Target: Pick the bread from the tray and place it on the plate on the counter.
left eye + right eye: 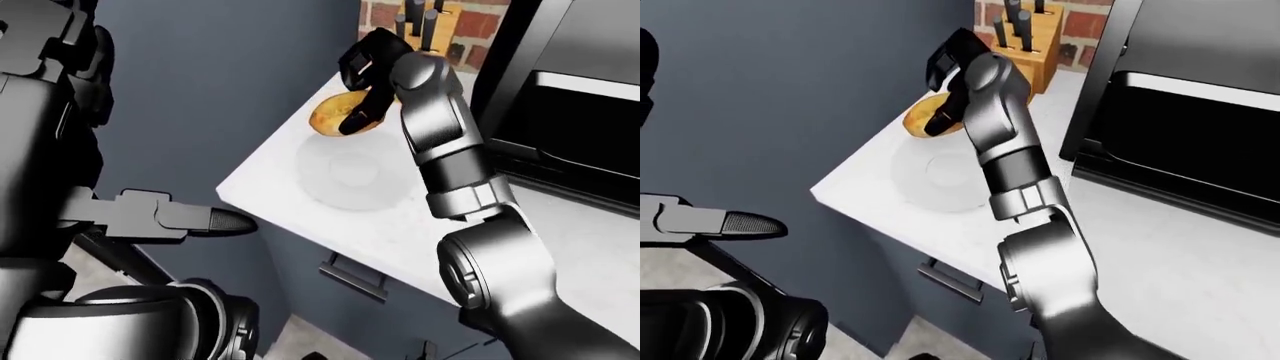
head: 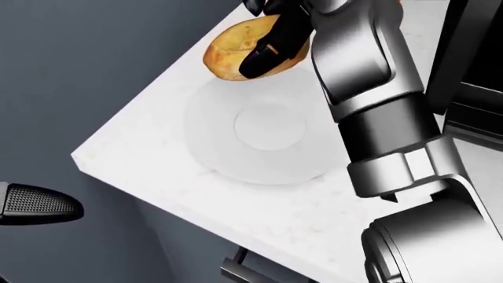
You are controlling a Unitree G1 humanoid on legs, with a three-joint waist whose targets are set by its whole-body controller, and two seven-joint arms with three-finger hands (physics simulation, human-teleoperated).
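A golden, round piece of bread [image 2: 229, 48] is held in my right hand [image 2: 266, 54], whose dark fingers [image 2: 259, 59] close round it. It hangs just over the top rim of the white plate [image 2: 210, 147], which lies near the corner of the white counter [image 2: 149, 156]. In the left-eye view the same bread [image 1: 330, 116] shows above the plate [image 1: 350, 176]. My left hand [image 1: 205, 220] hovers off the counter at the left, below its corner, fingers extended and holding nothing. No tray is in view.
A wooden knife block [image 1: 1025, 41] stands by the brick wall at the top. A black oven-like appliance [image 1: 1180, 127] fills the counter's right side. A drawer handle [image 1: 350, 274] sits under the counter edge. Dark blue wall lies left of the counter.
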